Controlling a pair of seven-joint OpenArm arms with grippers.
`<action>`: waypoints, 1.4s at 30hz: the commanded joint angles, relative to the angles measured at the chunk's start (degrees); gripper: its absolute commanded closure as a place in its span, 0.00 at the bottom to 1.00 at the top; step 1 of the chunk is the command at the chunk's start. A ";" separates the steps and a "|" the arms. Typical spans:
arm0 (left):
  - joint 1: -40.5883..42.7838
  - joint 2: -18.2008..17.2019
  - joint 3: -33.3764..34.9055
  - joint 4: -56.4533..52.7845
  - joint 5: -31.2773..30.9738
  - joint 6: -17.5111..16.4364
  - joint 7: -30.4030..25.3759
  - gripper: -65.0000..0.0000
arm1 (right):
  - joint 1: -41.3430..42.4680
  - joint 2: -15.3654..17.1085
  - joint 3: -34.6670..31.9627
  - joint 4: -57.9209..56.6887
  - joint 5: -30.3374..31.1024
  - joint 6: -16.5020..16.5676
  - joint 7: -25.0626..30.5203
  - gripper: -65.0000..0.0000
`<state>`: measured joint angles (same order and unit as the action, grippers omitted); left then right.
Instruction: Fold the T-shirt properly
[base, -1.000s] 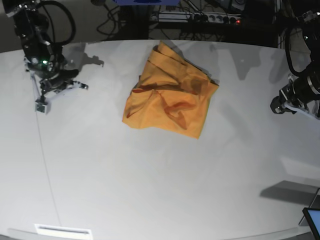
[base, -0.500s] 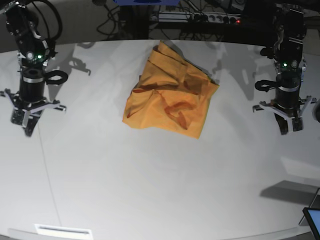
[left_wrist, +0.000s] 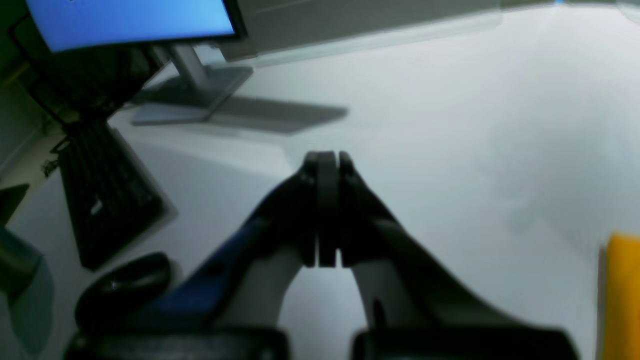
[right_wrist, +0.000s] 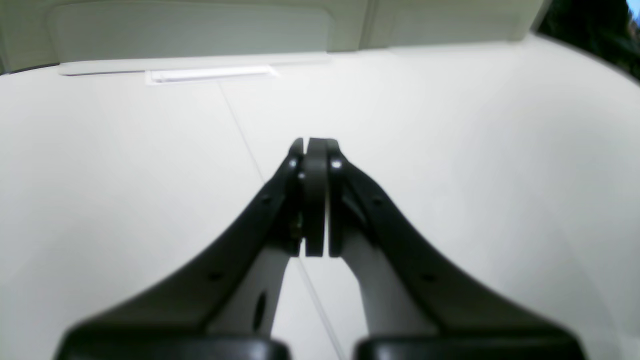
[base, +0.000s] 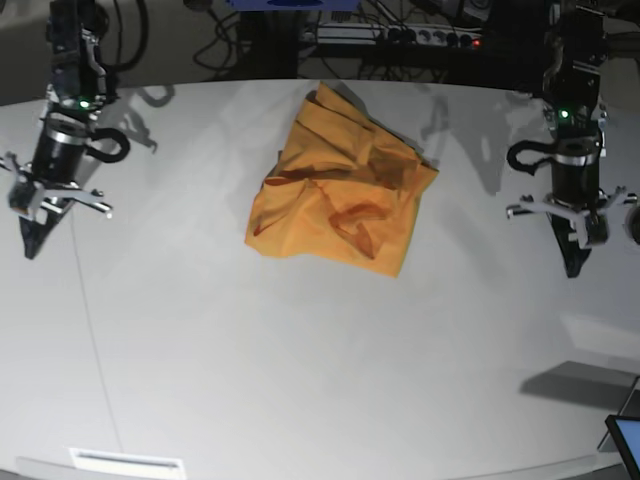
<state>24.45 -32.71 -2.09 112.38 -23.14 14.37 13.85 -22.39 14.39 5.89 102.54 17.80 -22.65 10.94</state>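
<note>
Orange-yellow cloth, the T-shirt (base: 338, 195), lies crumpled in a loose, roughly square heap on the white counter (base: 300, 380), toward the far middle of the base view. Its surface is creased and bunched, with one corner pointing to the far edge; no sleeve or collar can be made out with certainty.

Left gripper (base: 577, 262) hangs point-down over bare counter at that view's right, well apart from the T-shirt. In the left wrist view its fingers (left_wrist: 345, 170) are pressed together with nothing between them, and a strip of orange-yellow fabric shows at the right edge of that view. A monitor (left_wrist: 135, 20) with a lit blue screen, a dark keyboard (left_wrist: 107, 195) and a dark mouse (left_wrist: 125, 287) are visible off to the left there, all blurred.

Right gripper (base: 30, 245) hangs over the counter at the base view's left, likewise well apart from the T-shirt. The right wrist view shows its fingers (right_wrist: 332, 165) pressed together and holding nothing. A thin line (right_wrist: 240, 130) runs across the counter beneath them.

Neither gripper touches the cloth.
</note>
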 joint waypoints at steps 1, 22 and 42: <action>0.74 -0.92 -0.24 1.25 0.50 -2.28 -3.34 1.00 | -0.51 -0.19 2.77 1.06 -0.79 0.98 2.12 1.00; 27.29 -2.68 -0.15 2.74 17.90 -17.49 -16.53 1.00 | -22.40 -4.68 20.97 2.64 -0.79 4.76 1.85 1.00; 41.62 3.30 18.22 -8.25 17.64 -17.40 0.70 1.00 | -36.20 -5.47 6.11 -11.51 -0.79 4.68 -21.97 1.00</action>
<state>65.56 -29.52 16.19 103.46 -5.37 -3.14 16.03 -57.69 9.04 11.79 90.43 17.45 -17.85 -11.46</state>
